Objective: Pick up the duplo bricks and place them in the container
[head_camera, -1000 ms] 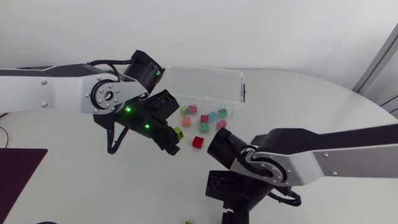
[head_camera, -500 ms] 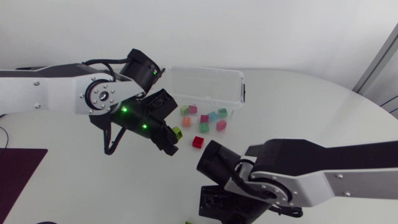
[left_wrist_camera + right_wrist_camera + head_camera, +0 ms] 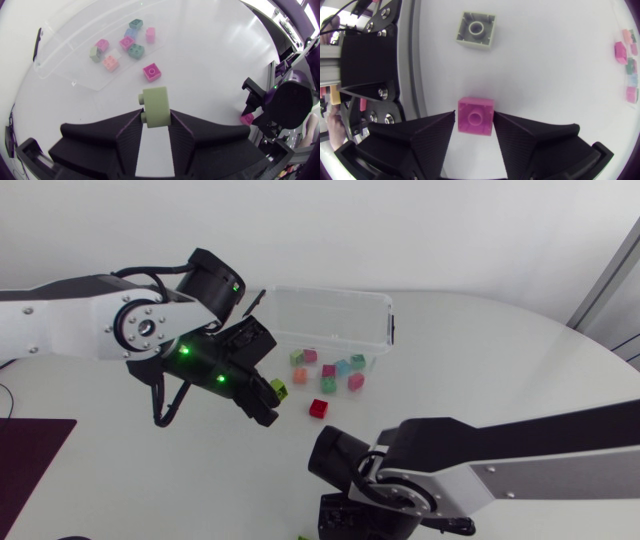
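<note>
The green brick (image 3: 155, 107) was a pale olive block with two studs showing on one side face. It stood out past the tips of the left gripper (image 3: 155, 121), pinched from both sides. Its long axis ran along the fingers, and the studs faced sideways toward one of them. It hung above the table, short of the clear container (image 3: 60, 60) and near a lone red brick (image 3: 319, 408) lying on the tabletop. Several pink, green and blue bricks already lay inside the container.

My left arm (image 3: 70, 330) came in from the side, folded at the wrist, with the gripper angled down toward the container's open front. My right gripper (image 3: 476, 119) was low over the table with a pink brick (image 3: 476, 116) hollow side up in its gap. I could not tell whether that grip had closed. A grey-green brick (image 3: 476, 29) lay hollow side up ahead of it.
</note>
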Motion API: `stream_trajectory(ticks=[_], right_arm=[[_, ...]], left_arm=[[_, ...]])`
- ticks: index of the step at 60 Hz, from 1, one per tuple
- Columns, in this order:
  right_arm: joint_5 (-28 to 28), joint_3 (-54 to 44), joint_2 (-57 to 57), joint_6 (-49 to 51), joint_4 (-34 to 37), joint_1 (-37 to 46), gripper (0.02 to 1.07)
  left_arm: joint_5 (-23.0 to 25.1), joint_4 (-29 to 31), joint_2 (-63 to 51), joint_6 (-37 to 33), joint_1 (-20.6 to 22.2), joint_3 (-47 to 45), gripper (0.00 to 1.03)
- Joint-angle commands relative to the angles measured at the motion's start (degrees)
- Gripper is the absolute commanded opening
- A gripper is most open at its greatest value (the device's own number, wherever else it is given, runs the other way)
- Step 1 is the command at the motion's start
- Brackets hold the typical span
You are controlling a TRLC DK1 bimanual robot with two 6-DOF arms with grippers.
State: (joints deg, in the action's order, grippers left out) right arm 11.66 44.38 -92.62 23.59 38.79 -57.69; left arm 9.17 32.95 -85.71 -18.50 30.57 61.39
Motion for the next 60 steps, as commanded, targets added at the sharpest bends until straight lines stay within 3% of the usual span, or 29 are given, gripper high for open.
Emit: stream_trajectory(ticks=[1, 15, 27, 42, 56, 60], right_arm=[[-0.3, -0.6, -1.5, -0.6, -0.4, 0.0, 0.28], [-0.1, -1.8, 4.3, -0.8, 0.4, 2.0, 0.25], [-0.9, 1.4, 12.1, 0.0, 5.4, 7.7, 0.25], [-1.5, 8.7, 16.7, 1.1, 6.5, 16.5, 0.25], [-1.1, 15.7, 15.4, 0.4, 2.5, 22.9, 0.25], [-1.1, 17.0, 14.8, -0.5, 0.7, 23.9, 0.25]], left_arm=[[0.8, 0.9, 1.8, -1.4, -0.9, 0.8, 0.16], [0.8, 0.9, 2.6, -1.4, -2.8, 5.1, 0.16], [0.8, -0.6, 0.2, 0.3, -3.8, 11.3, 0.16], [-1.3, -10.2, -4.2, 5.1, -5.4, 17.0, 0.16], [-4.0, -17.5, -14.9, 6.5, -7.4, 21.6, 0.17], [-4.0, -18.4, -18.4, 6.7, -7.8, 23.8, 0.3]])
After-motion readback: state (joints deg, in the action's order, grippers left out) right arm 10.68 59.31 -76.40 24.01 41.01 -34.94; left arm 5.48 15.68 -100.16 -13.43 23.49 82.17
